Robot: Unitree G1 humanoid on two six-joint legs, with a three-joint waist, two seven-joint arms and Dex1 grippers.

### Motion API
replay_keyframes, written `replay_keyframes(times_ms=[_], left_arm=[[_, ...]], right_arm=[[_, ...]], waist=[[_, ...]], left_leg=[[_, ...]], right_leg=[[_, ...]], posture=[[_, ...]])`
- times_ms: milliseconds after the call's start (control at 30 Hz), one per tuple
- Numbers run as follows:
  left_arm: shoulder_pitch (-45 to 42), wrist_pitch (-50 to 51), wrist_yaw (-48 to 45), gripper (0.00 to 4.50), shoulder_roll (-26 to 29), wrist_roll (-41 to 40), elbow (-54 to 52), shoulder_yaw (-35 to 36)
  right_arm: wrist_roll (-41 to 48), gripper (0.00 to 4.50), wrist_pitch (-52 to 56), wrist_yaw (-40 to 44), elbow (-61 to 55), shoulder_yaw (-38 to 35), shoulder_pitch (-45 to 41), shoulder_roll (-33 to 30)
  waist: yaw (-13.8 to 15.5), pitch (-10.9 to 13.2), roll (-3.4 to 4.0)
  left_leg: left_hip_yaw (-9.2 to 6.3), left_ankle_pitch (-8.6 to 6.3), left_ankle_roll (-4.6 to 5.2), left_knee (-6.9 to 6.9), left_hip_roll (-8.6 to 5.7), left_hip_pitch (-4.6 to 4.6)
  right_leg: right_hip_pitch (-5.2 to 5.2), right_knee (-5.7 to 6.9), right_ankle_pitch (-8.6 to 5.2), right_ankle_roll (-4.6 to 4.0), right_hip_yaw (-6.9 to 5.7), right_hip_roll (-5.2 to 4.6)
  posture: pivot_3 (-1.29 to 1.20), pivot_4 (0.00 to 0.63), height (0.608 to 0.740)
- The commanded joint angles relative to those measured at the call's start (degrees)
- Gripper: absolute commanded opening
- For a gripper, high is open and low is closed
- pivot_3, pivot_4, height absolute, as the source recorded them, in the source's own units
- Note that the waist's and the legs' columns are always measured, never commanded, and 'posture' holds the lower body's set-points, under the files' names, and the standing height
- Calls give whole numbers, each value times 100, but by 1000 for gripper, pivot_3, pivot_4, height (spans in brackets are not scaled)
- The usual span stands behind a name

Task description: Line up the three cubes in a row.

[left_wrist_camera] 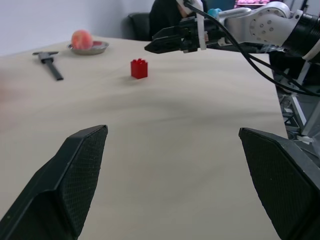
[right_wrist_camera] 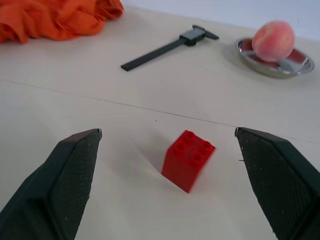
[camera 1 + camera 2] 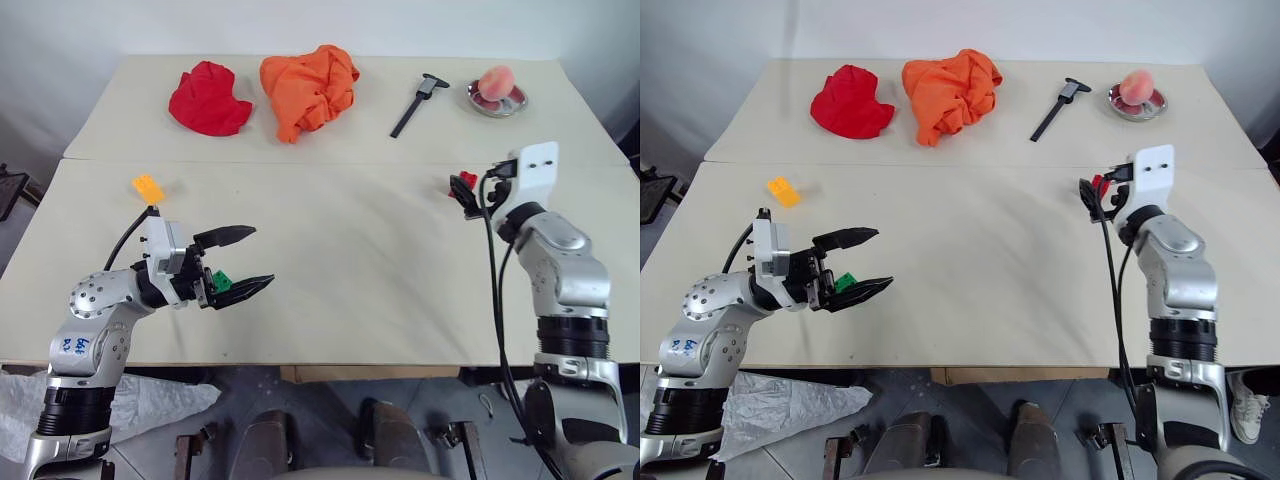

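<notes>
The red cube (image 2: 188,159) stands on the table at the right, between the spread fingers of my right gripper (image 2: 167,132), untouched. From the head I see that gripper (image 3: 478,183) level, pointing forward, with the red cube (image 3: 467,180) at its tips. My left gripper (image 3: 258,257) hovers open over the near left of the table, pointing right. The green cube (image 3: 221,280) lies on the table just under its nearer finger, partly hidden. Farther back on the left sits the yellow-orange cube (image 3: 148,187), on its own.
At the back of the table lie a red cloth (image 3: 208,98), an orange cloth (image 3: 308,88), a black caliper (image 3: 418,103) and a metal dish (image 3: 505,106) with a peach (image 3: 496,79). A seam runs across the table behind the cubes.
</notes>
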Motion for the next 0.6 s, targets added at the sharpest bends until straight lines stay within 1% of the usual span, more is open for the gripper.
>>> replay_keyframes(times_ms=[33, 133, 300, 367, 500, 533, 567, 600], left_arm=[[0, -65, -17, 4482, 58, -17, -209, 138], [46, -53, 15, 4482, 62, -38, -275, 179], [145, -66, 54, 4482, 35, -12, -373, 196], [163, -92, 54, 4482, 41, 25, -382, 196], [149, -121, 84, 4482, 45, 54, -369, 222], [144, -126, 88, 4500, 42, 59, -363, 224], [157, -138, 90, 4500, 38, 63, -367, 230], [171, -146, 89, 4500, 36, 66, -375, 233]], right_arm=[[-389, 4500, -400, -868, 1123, -59, -777, 189], [-494, 4500, -671, -1168, 1741, -75, -1119, 351], [-537, 4500, -1259, -1432, 2696, -127, -1561, 477], [-487, 4500, -1355, -1524, 3054, -201, -1716, 506], [-376, 4500, -1444, -1621, 3446, -331, -1897, 572], [-344, 4197, -1481, -1590, 3499, -360, -1927, 604], [-312, 4096, -1544, -1516, 3500, -364, -1933, 657], [-263, 3867, -1574, -1465, 3489, -385, -1935, 705]], waist=[[-12, 0, 1], [-24, 1, 2], [-86, 1, 2], [-145, 1, 3], [-173, 3, 5], [-175, 2, 5], [-177, 3, 5], [-179, 3, 5]], left_leg=[[4, 0, 0, 0, -1, -2], [4, 0, -3, -5, 5, -1], [6, -1, -4, -8, 5, -3], [6, -1, -4, -9, 6, -3], [6, 0, -4, -12, 10, -1], [7, 0, -5, -12, 10, -1], [7, 0, -4, -12, 11, 0], [7, 0, -4, -12, 10, 0]], right_leg=[[-3, 0, 0, 0, 2, 0], [-8, 1, 0, 0, 1, 6], [-8, -3, 0, 0, 2, 7], [-8, -2, 0, 0, 2, 7], [-8, -3, 0, 0, 2, 10], [-8, -3, 0, 0, 3, 10], [-8, -3, 0, 0, 3, 10], [-8, -3, 0, 0, 4, 10]], posture=[[0, 150, 740], [0, 150, 740], [0, 150, 740], [0, 150, 740], [0, 150, 740], [0, 150, 740], [0, 150, 740], [0, 150, 740]])
